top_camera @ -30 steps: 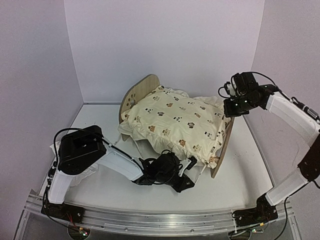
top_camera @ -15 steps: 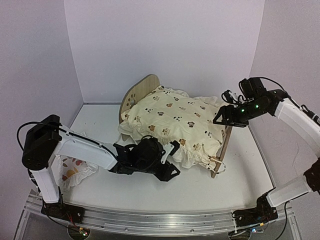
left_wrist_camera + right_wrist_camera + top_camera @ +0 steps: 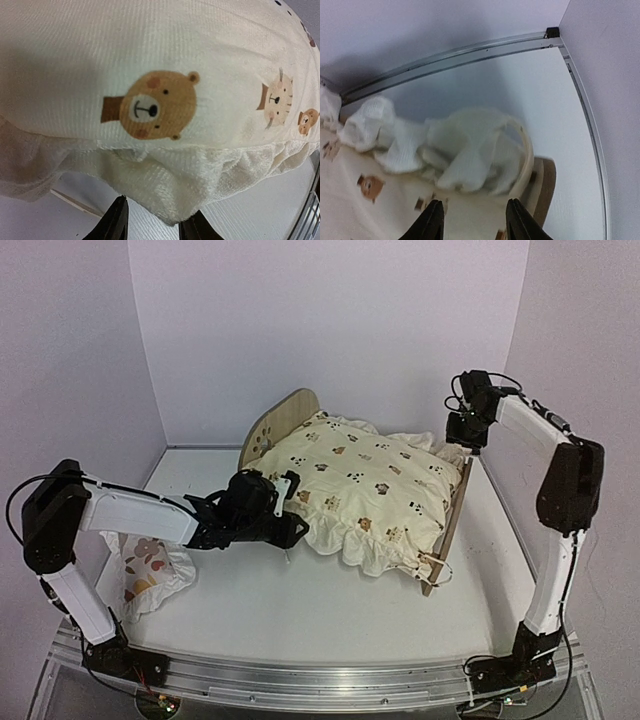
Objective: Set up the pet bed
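Observation:
The pet bed stands mid-table, its arched headboard point(image 3: 283, 418) at the back left and its low footboard point(image 3: 452, 515) at the right. The cream ruffled animal-print cushion point(image 3: 350, 480) lies on it and covers the base. My left gripper point(image 3: 288, 508) is at the cushion's left edge. In the left wrist view its jaws point(image 3: 152, 227) are open, with the hanging ruffle point(image 3: 170, 190) just above them and brushing the right finger. My right gripper point(image 3: 465, 435) hovers open over the bed's far right corner, above bunched ruffle point(image 3: 465, 150) and the footboard point(image 3: 545, 185), holding nothing.
A small white pillow with orange-brown prints point(image 3: 150, 565) lies on the table at the left, below my left arm. White walls close in the back and both sides. A metal rail point(image 3: 300, 680) runs along the near edge.
My left arm swung from the bed's front to its left side and the gripper opened. The right gripper dipped toward the footboard, then moved to the far corner, now open. The cushion's front ruffle has dropped.

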Controlling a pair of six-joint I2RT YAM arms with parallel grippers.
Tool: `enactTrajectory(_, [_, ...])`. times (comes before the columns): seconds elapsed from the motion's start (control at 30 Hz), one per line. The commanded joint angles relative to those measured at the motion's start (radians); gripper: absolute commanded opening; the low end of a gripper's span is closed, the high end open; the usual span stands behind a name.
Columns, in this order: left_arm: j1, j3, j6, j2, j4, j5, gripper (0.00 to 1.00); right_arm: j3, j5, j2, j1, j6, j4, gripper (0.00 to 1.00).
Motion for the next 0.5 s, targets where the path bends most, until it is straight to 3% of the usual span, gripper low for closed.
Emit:
enactTrajectory(0.0, [0.016, 0.059, 0.01, 0.057, 0.043, 0.025, 0.34, 0.221, 0.037, 0.192, -0.06, -0.007, 0.034, 0.37])
enactTrajectory(0.1, [0.028, 0.093, 0.021, 0.089, 0.037, 0.026, 0.32, 0.333, -0.043, 0.317, -0.089, -0.041, 0.031, 0.31])
enactTrajectory(0.3, [0.07, 0.13, 0.031, 0.159, 0.045, 0.054, 0.3, 0.34, -0.261, 0.393, -0.129, -0.076, 0.024, 0.22])
enactTrajectory(0.47, [0.111, 0.138, 0.026, 0.19, 0.08, 0.08, 0.29, 0.429, -0.43, 0.435, -0.133, -0.124, -0.137, 0.14])
